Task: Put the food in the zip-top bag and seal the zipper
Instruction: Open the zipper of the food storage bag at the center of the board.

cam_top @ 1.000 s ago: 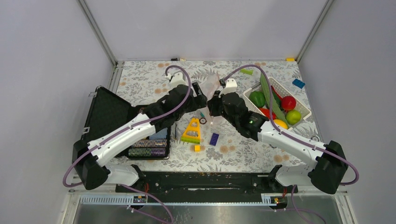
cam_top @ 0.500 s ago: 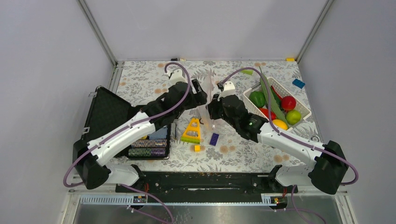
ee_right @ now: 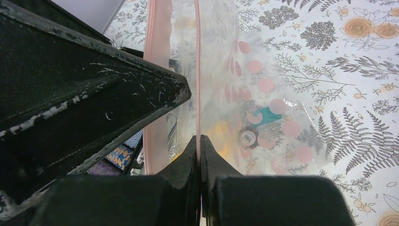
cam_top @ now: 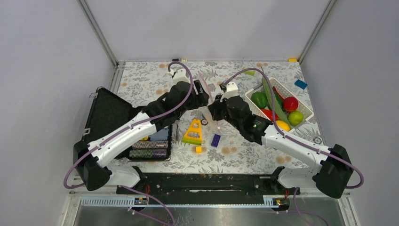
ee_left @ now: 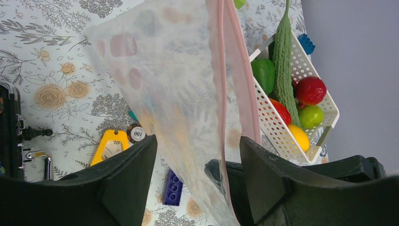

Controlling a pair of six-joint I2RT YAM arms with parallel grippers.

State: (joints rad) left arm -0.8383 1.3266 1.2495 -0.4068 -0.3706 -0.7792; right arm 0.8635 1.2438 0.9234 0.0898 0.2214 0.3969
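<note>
White basket [cam_top: 306, 109], 2 o'clock, holds the food [cam_top: 291, 103]; zip-top bag [ee_left: 179, 94] empty. Wrist views alone show right gripper [ee_right: 201, 141] pinching zipper [ee_right: 197, 70], left gripper [ee_left: 197, 141] jaws wide.

**Free room and obstacles.** Centre of the table [cam_top: 141, 80]: barred by the left gripper [ee_left: 197, 141] and right gripper [ee_right: 199, 146], which converge on the hanging zip-top bag [ee_left: 179, 84]. A yellow triangular toy [cam_top: 193, 133] and a purple brick [cam_top: 215, 140] lie beneath it. Left edge: black case [cam_top: 110, 115], lid raised. Right: basket [cam_top: 307, 112], filled with food [cam_top: 290, 103]. Clear passage: the far-left corner and the near strip between the arm bases.
</note>
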